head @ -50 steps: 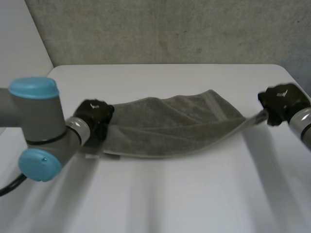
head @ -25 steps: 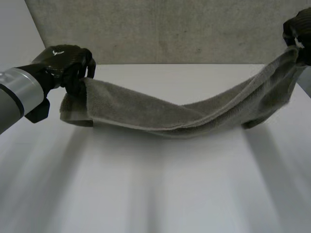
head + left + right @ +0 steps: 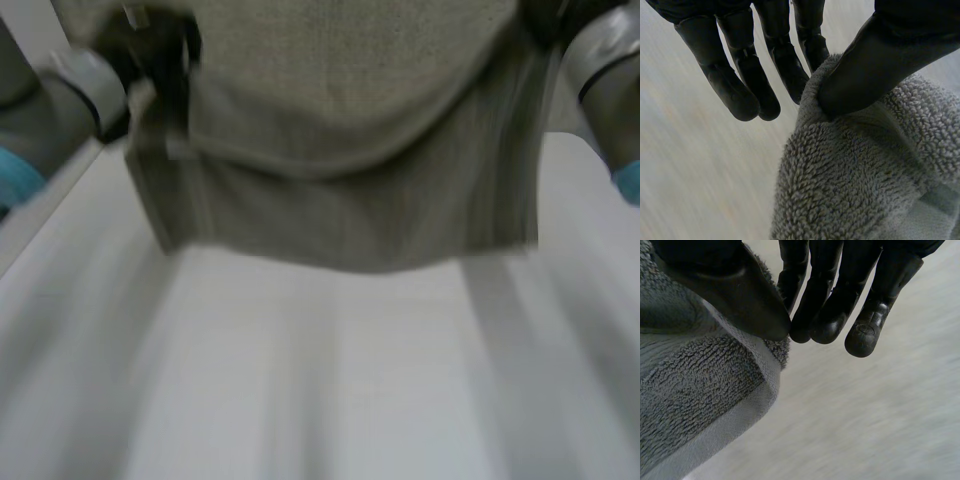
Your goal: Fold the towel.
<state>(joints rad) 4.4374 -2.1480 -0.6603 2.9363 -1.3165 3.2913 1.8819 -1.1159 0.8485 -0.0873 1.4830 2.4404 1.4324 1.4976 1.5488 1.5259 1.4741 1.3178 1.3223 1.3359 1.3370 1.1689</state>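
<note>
White table (image 3: 330,400) at 6 o'clock from the head view; above it, grey towel (image 3: 340,200) hanging spread, held up at 10 and 2 o'clock. From the wrists, closer: one corner pinched between thumb and fingers of left hand (image 3: 740,85), other corner likewise in right hand (image 3: 875,305).

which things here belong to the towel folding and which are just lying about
Part of the job:
towel, hanging spread between the two hands
left hand, thumb and fingers pinching one upper corner
right hand, pinching the other upper corner

Just there:
white table, below the towel
</note>
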